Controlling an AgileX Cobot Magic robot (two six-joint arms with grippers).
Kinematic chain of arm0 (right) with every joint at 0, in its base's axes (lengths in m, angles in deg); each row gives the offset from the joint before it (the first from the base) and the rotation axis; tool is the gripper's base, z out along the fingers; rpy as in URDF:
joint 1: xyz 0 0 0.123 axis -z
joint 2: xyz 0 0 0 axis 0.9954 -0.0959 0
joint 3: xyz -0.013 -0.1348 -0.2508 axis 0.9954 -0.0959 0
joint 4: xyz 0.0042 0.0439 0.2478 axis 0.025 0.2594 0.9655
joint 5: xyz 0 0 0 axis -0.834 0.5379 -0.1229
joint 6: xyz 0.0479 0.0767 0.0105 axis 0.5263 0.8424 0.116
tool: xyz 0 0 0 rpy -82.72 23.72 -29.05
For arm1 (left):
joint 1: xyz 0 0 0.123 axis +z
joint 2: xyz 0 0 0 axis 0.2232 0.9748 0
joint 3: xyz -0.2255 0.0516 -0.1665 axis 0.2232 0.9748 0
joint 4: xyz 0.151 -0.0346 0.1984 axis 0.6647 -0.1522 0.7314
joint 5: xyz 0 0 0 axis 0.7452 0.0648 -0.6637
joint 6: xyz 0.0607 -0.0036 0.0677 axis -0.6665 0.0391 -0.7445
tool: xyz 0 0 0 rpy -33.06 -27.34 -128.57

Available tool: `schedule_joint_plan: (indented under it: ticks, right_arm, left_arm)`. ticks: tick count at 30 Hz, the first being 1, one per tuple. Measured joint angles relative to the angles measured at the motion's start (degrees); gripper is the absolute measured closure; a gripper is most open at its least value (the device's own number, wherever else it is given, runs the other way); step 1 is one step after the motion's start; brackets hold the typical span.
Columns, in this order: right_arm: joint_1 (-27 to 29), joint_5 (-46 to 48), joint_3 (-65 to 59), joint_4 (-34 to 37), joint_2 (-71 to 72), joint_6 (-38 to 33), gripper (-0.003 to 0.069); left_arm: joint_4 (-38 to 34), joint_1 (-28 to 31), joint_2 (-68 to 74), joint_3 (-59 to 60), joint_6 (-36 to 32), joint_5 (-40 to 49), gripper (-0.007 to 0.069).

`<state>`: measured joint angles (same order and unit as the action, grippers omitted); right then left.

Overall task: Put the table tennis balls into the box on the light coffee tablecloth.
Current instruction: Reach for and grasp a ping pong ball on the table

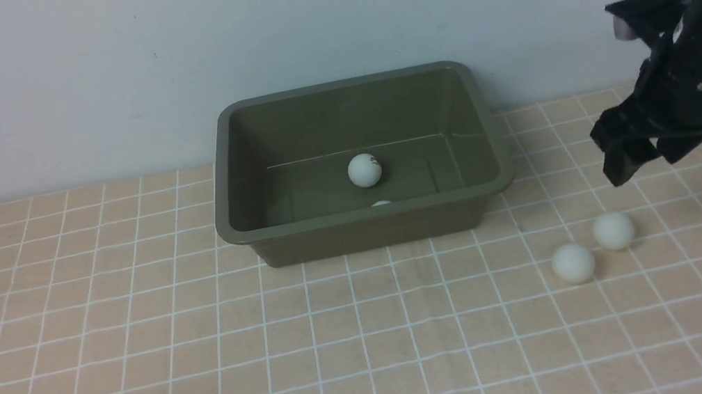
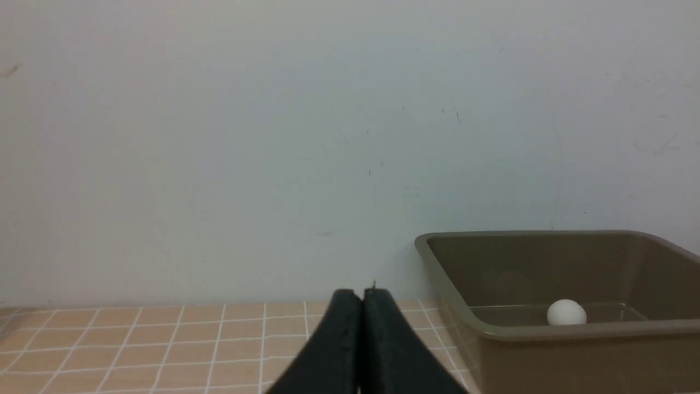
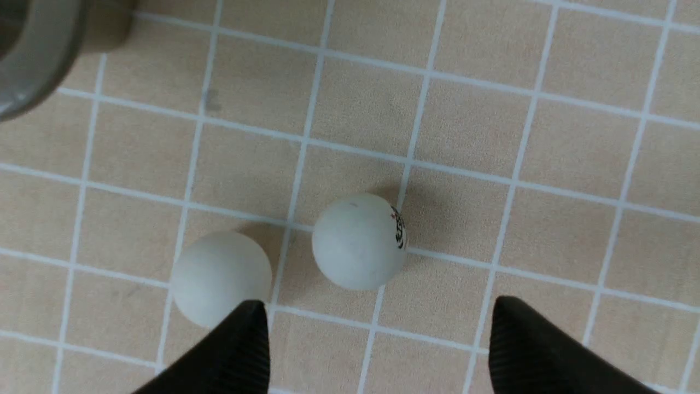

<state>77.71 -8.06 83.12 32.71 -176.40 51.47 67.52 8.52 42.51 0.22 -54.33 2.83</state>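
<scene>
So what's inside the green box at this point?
In the box, one white ball with a dark mark sits mid-floor; a second ball shows only its top above the near wall. That wall hides the floor behind it.

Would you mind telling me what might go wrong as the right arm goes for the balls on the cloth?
The open right pincer hangs above two balls lying close together: closing on the marked ball, one jaw could knock the plain ball rolling across the tablecloth. An off-centre squeeze might also pop the ball out short of the box.
</scene>
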Motion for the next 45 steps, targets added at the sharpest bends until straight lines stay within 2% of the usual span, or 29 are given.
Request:
schedule_joint_plan:
  ticks: [9,20,23,25,31,34,38,41,45]
  right_arm:
    - [0.0,-4.9,-0.2,0.0,-7.4,0.0,0.0171]
    - [0.0,-5.5,0.3,3.1,-12.0,-0.9,0.0174]
    - [0.0,-5.5,0.3,3.1,-12.6,-1.1,0.0207]
    - [0.0,-4.4,1.1,2.8,-12.8,-1.1,0.0293]
    - [0.0,4.4,11.4,1.9,-13.0,-1.2,0.0295]
    - [0.0,7.5,18.9,5.0,-13.0,-2.0,0.0295]
    - [-1.1,8.1,28.7,14.2,-13.0,-3.8,0.0295]
    - [-3.8,6.0,31.8,19.7,-13.0,-6.3,0.0295]
    - [-8.9,4.4,32.6,21.1,-14.6,-8.5,0.0295]
  left_arm:
    - [0.0,0.0,0.0,0.0,0.0,0.0,0.0689]
    - [0.0,0.0,0.0,0.0,0.0,0.0,0.0689]
    - [0.0,0.0,0.0,0.0,0.0,0.0,0.0689]
    - [0.0,0.0,0.0,0.0,0.0,0.0,0.0689]
    - [0.0,0.0,0.0,0.0,0.0,0.0,0.0689]
    - [0.0,0.0,0.0,0.0,0.0,0.0,0.0689]
    - [0.0,0.0,0.0,0.0,0.0,0.0,0.0689]
    - [0.0,0.0,0.0,0.0,0.0,0.0,0.0689]
    - [0.0,0.0,0.0,0.0,0.0,0.0,0.0689]
